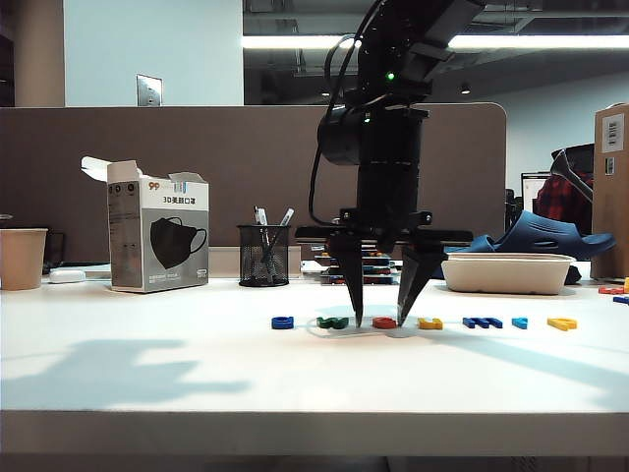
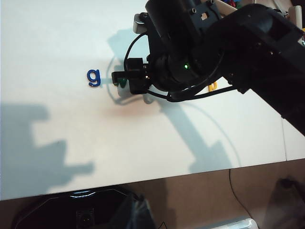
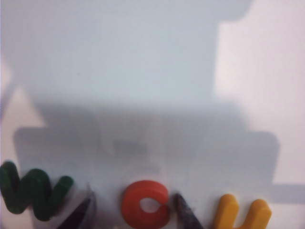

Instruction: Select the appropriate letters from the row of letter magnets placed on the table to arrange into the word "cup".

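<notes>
The row of letter magnets lies across the white table (image 1: 197, 374): blue g (image 1: 282, 322), green w (image 1: 333, 322), red-orange c (image 1: 384, 322), yellow u (image 1: 429, 323), dark blue letter (image 1: 483, 322), cyan letter (image 1: 519, 323), yellow p (image 1: 561, 324). My right gripper (image 1: 380, 321) points straight down, open, its tips at table level on either side of the c. In the right wrist view the c (image 3: 144, 204) sits between the dark fingertips (image 3: 186, 212), with the w (image 3: 33, 193) and u (image 3: 243, 214) outside them. The left wrist view looks down on the g (image 2: 94, 77) and the right arm (image 2: 190, 52); the left gripper is only a dark blur below the table edge.
Behind the row stand a paper cup (image 1: 22, 258), a mask box (image 1: 157, 236), a mesh pen cup (image 1: 263, 254) and a white tray (image 1: 506, 273). A blue slipper (image 1: 536, 236) and a cardboard box (image 1: 611, 187) are at the far right. The table's front edge (image 1: 314, 418) runs along the near side.
</notes>
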Motion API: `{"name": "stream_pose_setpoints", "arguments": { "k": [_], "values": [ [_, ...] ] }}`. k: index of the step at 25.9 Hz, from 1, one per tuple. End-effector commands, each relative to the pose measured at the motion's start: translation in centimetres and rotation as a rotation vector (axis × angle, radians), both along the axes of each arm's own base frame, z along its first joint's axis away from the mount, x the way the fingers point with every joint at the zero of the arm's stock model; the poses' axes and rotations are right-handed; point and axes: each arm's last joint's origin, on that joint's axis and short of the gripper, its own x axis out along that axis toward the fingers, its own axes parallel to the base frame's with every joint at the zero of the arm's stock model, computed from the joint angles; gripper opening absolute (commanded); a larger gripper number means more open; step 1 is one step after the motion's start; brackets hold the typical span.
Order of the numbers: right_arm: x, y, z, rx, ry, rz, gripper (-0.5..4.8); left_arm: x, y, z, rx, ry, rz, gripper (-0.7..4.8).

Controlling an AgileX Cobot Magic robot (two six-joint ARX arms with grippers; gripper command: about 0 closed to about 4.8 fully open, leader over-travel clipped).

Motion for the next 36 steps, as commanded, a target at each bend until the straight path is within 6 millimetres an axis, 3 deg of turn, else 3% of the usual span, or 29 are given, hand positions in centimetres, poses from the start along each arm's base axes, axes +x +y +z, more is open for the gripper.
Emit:
{"name": "stream_pose_setpoints", "arguments": {
  "k": [1, 24, 27, 36],
  "values": [
    [0.00, 0.10, 0.14, 0.004, -0.007, -0.003, 2.10, -0.06, 0.04, 0.21, -0.013, -0.009, 0.001, -0.05],
    [-0.07, 0.04, 0.13, -0.001, 0.001, -0.004, 1.95, -0.06, 0.04, 0.21, -0.013, -0.009, 0.001, -0.05],
    [-0.07, 0.04, 0.13, -0.001, 0.001, -0.003, 1.50, -0.06, 0.04, 0.21, -0.013, -0.009, 0.001, -0.05],
    [-0.06, 0.04, 0.13, -0.001, 0.001, -0.003, 1.42, -0.06, 0.04, 0.21, -0.013, -0.009, 0.001, -0.05]
  ]
}}
